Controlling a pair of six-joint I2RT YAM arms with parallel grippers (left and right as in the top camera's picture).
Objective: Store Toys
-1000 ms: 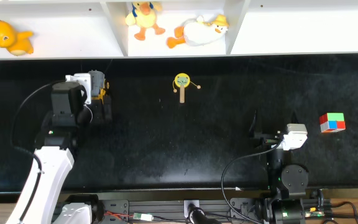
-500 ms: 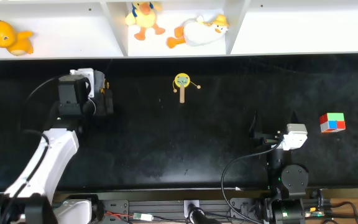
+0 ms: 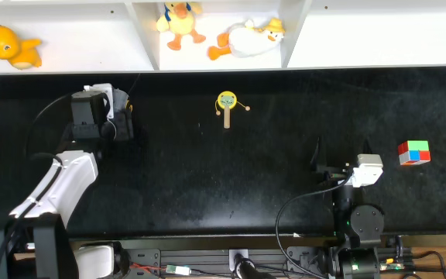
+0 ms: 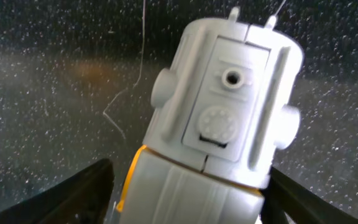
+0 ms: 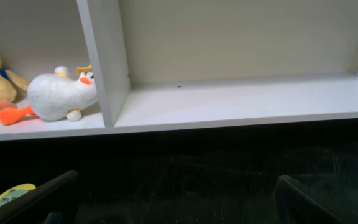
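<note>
Here's the toy robot [image 4: 222,118], white-grey with a yellow flank, the left gripper [image 4: 191,186]'s fingers [image 4: 79,196] closing low on its body. Its head stands free above them, and we'd say they're closing low so the toy can be set down standing. It sits at the far left of the black surface [image 3: 207,178], near the front edge of the white shelf [image 3: 362,68], and we reckon it's bound for a compartment there.

The left wrist view gives us the closing fingers and the toy's face panel. The top view gives us the layout instead: an orange-yellow duck [image 3: 12,45], a yellow plush duck [image 3: 180,19] and a white plush duck [image 3: 246,39] already shelved, while a little rattle drum [image 3: 227,105] and a coloured cube [image 3: 413,153] wait on the surface.

The right gripper [image 5: 178,178] holds near its base with fingers spread, gripping nothing. Its view shows us the white plush lying on its side.
</note>
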